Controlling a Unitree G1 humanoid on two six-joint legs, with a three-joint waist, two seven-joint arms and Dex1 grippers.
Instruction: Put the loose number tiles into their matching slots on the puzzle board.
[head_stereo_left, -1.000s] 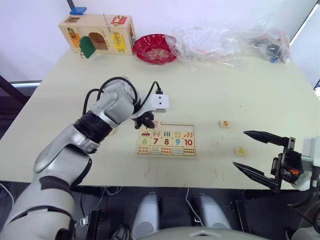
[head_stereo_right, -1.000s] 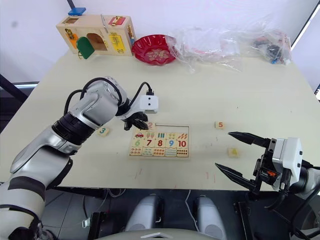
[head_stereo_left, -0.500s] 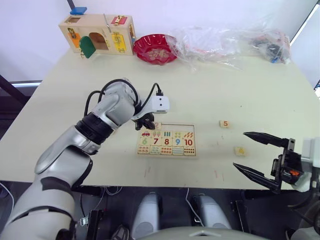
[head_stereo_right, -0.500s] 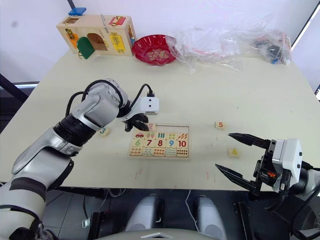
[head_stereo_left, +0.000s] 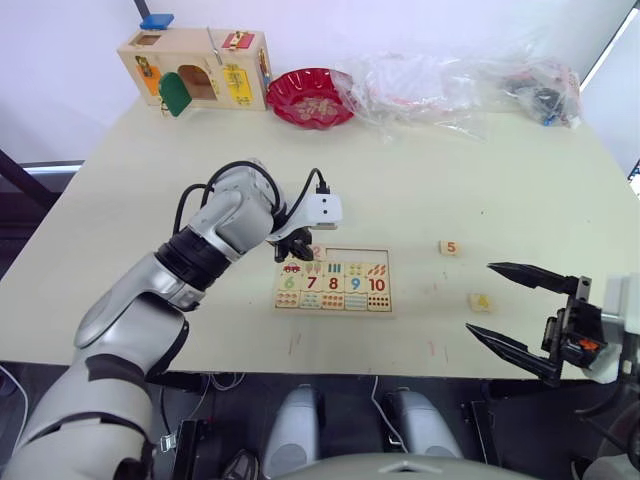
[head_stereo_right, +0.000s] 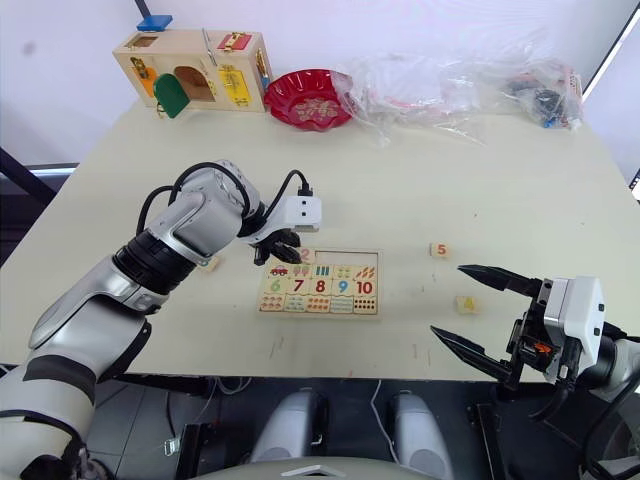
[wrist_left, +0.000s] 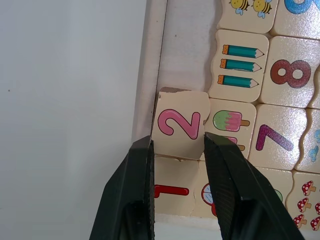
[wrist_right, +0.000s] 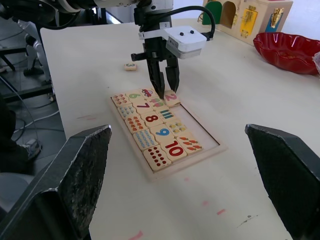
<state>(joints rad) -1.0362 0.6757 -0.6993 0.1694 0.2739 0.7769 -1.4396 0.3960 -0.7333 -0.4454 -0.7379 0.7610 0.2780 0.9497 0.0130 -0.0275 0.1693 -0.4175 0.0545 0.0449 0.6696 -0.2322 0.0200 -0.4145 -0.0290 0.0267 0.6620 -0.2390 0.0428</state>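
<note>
The puzzle board (head_stereo_left: 356, 254) lies at the table's middle front, with tiles 6 to 10 and the picture tiles seated. My left gripper (wrist_left: 178, 141) is at the left end of its top row, shut on the pink number 2 tile (wrist_left: 180, 127). That tile lies slightly askew beside the red number 1 tile (wrist_left: 170, 190), which sits in its slot. The number 5 tile (head_stereo_left: 450, 247) and number 4 tile (head_stereo_left: 481, 301) lie loose to the board's right. Left of the board lies the number 3 tile (wrist_right: 130, 66). My right gripper (head_stereo_right: 446, 299) hovers open near the front right edge, holding nothing.
A wooden box with coloured doors (head_stereo_left: 195, 68) stands at the back left, with a red bowl (head_stereo_left: 310, 96) beside it. Crumpled clear plastic bags (head_stereo_left: 460, 85) spread along the back right. Bare tabletop lies between the board and these.
My left gripper has edged slightly right along the board's top row with the number 2 tile. The right arm has stayed still.
</note>
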